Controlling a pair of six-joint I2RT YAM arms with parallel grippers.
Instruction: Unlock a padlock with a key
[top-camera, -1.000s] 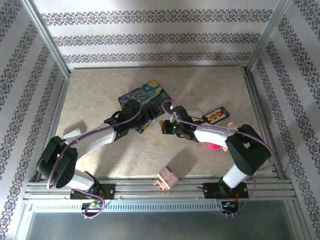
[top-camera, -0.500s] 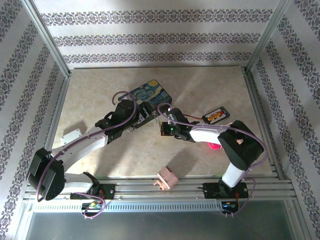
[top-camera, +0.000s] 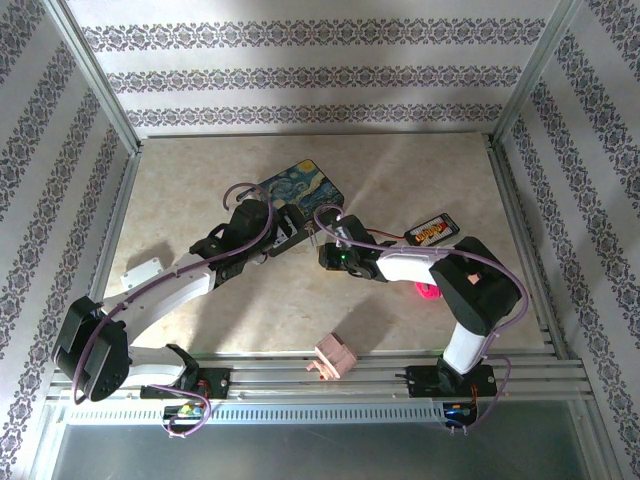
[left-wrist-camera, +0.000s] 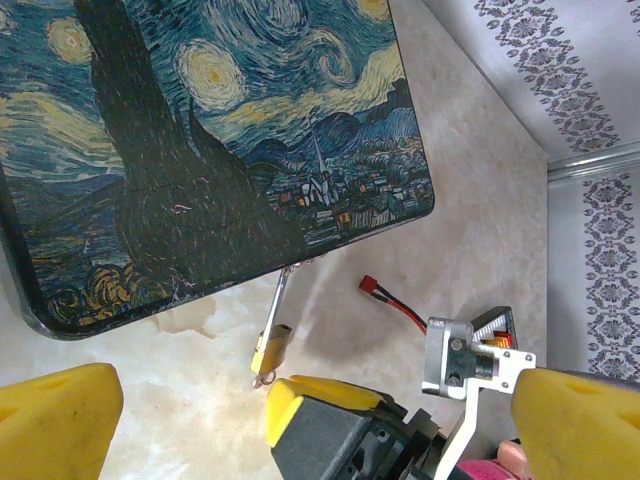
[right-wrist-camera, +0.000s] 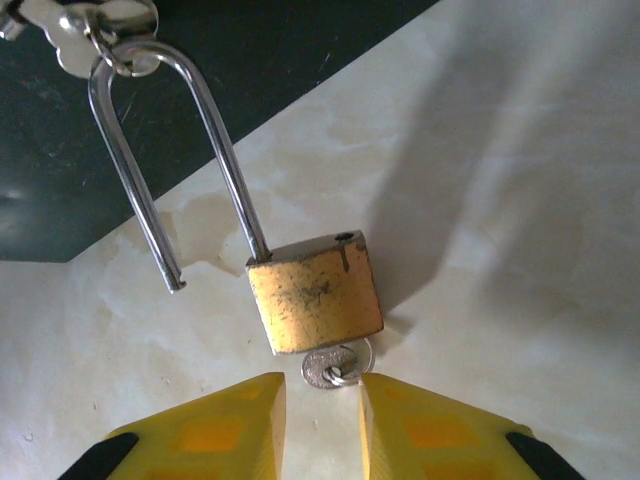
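Observation:
The brass padlock (right-wrist-camera: 315, 293) lies on the table by the long side of the painted box (left-wrist-camera: 200, 150). Its silver shackle (right-wrist-camera: 225, 150) stands open, one end free, and is hooked through the box's clasp (right-wrist-camera: 100, 20). The grey key (right-wrist-camera: 335, 365) sticks out of the lock's bottom. My right gripper (right-wrist-camera: 320, 392) is open, its yellow fingertips (right-wrist-camera: 235, 420) just short of the key head, nothing between them. In the left wrist view the padlock (left-wrist-camera: 270, 348) lies between the box and the right gripper (left-wrist-camera: 335, 420). My left gripper (left-wrist-camera: 315, 405) is open wide above it. In the top view the left gripper (top-camera: 293, 226) and the right gripper (top-camera: 327, 250) face each other.
A thin red wire with a small plug (left-wrist-camera: 385, 295) lies right of the padlock. A red-and-black packet (top-camera: 432, 232) and a pink object (top-camera: 430, 290) are by the right arm. A wooden block (top-camera: 336, 357) sits at the near edge. Metal frame posts border the table.
The left arm has stretched out and its gripper has drawn back from the padlock toward the box. The right gripper has come down and opened slightly. Little differs over the last half second.

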